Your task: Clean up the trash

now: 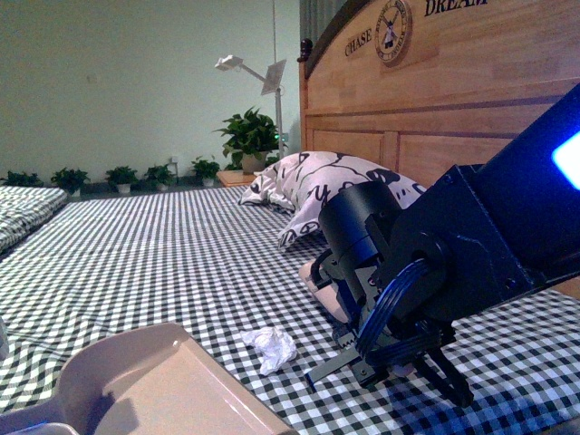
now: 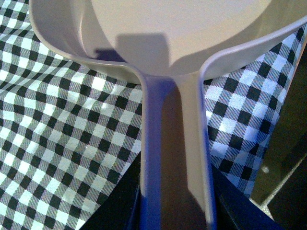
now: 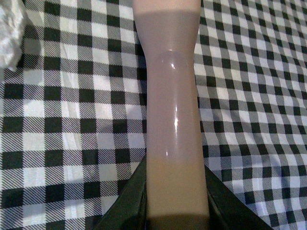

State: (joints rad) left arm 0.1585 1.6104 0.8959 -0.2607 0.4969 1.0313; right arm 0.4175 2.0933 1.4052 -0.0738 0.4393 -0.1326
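The trash, a small crumpled wad of white tissue, lies on the black-and-white checked bedspread, between the beige dustpan at the lower left and my right gripper. A corner of the wad shows in the right wrist view. My right gripper is shut on the beige brush handle, low over the bedspread. The brush head shows behind the gripper. My left gripper is shut on the dustpan handle, and the pan rests on the bedspread.
A white black-patterned pillow lies against the wooden headboard behind my right arm. Potted plants and a white lamp stand beyond the bed. Another checked bed is at the far left.
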